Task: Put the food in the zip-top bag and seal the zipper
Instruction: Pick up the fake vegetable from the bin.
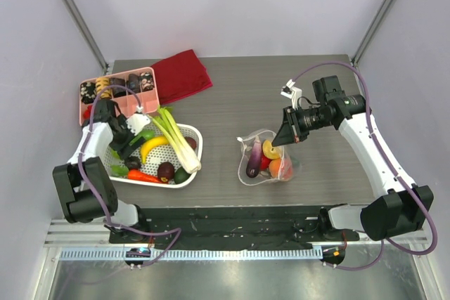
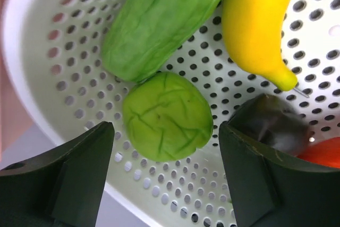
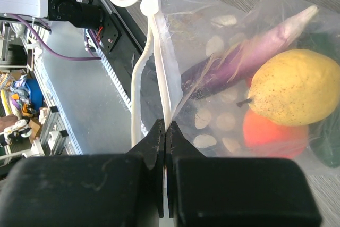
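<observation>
Food fills part of the clear plastic zip-top bag printed with white ovals, which lies on the dark grey table right of centre: a long purple eggplant, a speckled yellow fruit and an orange-red round one lie pressed together. The thin pale zipper along the bag's mouth is pinched between the closed jaws of the right gripper. Well to the left, the perforated white basket holds a green cucumber, a yellow banana, a white-green leek and a dark round fruit. The left gripper hangs inside it, jaws spread wide on either side of a wrinkled pale green lump, gripping nothing. A folded red cloth lies behind the basket.
</observation>
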Available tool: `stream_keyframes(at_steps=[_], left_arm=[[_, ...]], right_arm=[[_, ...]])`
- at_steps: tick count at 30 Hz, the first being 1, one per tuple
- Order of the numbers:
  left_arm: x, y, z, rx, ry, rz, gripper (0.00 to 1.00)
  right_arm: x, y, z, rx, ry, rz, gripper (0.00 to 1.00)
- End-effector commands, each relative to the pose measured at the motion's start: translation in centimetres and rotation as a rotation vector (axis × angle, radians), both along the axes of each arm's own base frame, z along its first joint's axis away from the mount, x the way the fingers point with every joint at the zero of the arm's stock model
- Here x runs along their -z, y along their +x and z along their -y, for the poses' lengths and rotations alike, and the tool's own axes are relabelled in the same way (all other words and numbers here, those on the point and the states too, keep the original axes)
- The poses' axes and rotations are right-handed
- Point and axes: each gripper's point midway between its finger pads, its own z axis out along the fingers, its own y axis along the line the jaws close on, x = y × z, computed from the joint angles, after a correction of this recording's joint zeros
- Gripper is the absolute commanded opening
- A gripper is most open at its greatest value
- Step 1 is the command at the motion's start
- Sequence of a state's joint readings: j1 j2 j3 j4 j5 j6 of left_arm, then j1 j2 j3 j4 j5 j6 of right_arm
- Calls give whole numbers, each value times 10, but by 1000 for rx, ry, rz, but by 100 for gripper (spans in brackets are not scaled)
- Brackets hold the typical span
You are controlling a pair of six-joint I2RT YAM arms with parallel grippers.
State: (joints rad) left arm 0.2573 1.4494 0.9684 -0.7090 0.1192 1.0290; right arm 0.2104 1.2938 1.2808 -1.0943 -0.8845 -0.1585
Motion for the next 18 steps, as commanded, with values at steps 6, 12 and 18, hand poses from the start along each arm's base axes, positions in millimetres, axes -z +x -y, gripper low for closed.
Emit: stream_keyframes(at_steps=[6, 12, 18], left_arm=[[29, -11, -8, -36, 21, -93, 81], [14, -3, -1, -44, -26, -73, 61], [-90, 9, 41, -15, -190, 106, 44]], right_arm=[[-11, 3, -4, -11, 26, 45, 1], [-12, 3, -3, -7, 23, 50, 1], [-11, 4, -4, -7, 24, 47, 1]])
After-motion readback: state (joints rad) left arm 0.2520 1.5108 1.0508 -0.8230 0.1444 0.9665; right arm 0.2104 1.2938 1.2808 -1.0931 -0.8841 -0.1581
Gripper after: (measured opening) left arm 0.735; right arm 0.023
